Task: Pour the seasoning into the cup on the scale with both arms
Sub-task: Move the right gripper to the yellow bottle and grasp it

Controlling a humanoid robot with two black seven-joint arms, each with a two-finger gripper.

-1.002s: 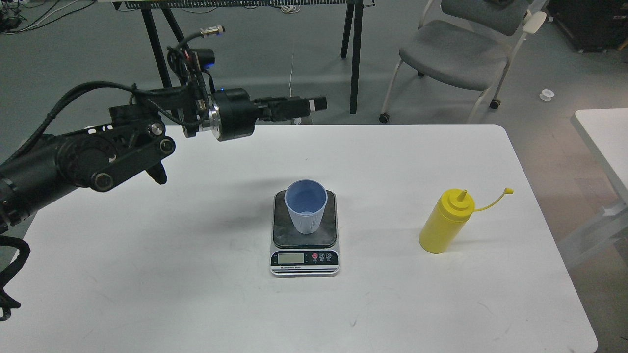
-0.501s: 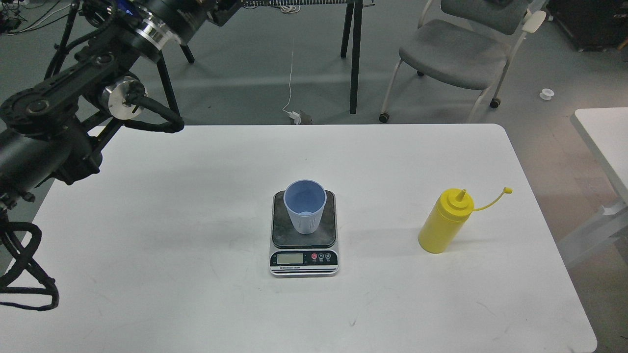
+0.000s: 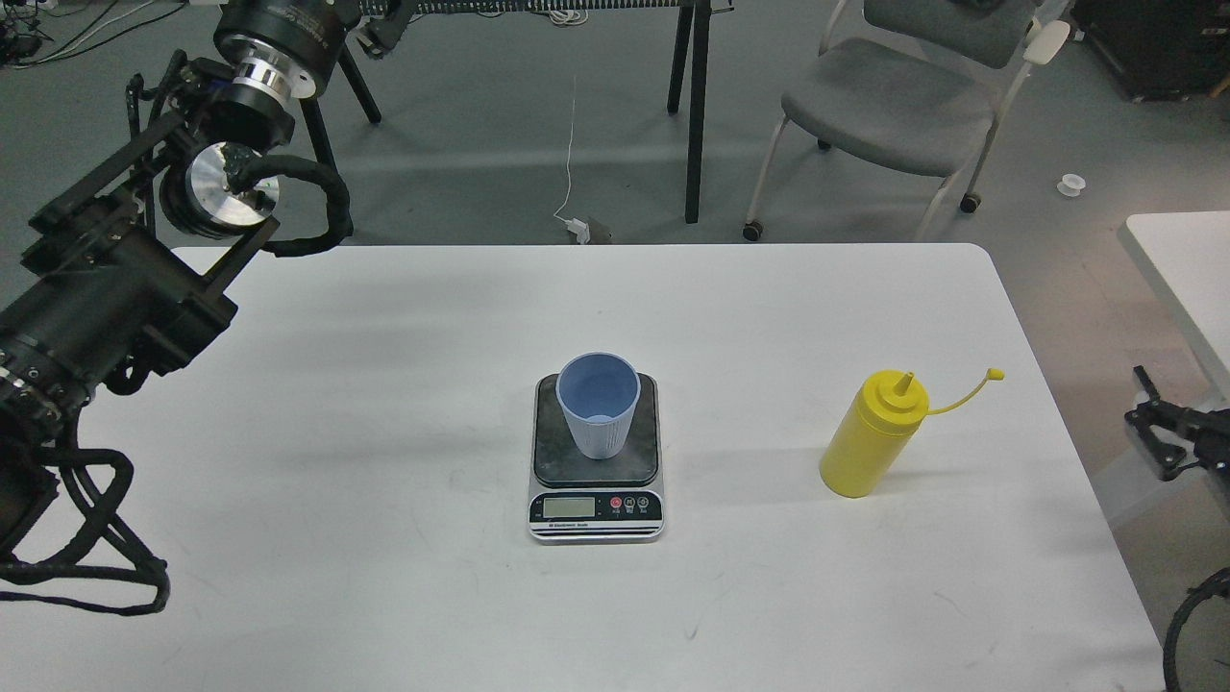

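The light blue ribbed cup (image 3: 598, 404) stands upright on the dark plate of the scale (image 3: 596, 505), at the middle of the white table (image 3: 384, 577). The yellow squeeze bottle (image 3: 873, 434) stands upright to the right, its small cap hanging off on its tether (image 3: 996, 374). My left arm (image 3: 115, 298) is raised at the upper left; its wrist (image 3: 274, 38) runs off the top edge, so its gripper is out of view. My right gripper (image 3: 1148, 423) shows at the right edge, dark and partly cut off, well right of the bottle and holding nothing.
A grey chair (image 3: 894, 96) and black table legs (image 3: 694, 106) stand on the floor behind the table. A second white table (image 3: 1182, 269) is at the right. A black cable loop (image 3: 86, 567) hangs over the table's left front.
My left arm swung up and back from over the table, its gripper leaving the frame at the top. My right gripper has come into view at the right edge. Cup, scale and bottle have not moved.
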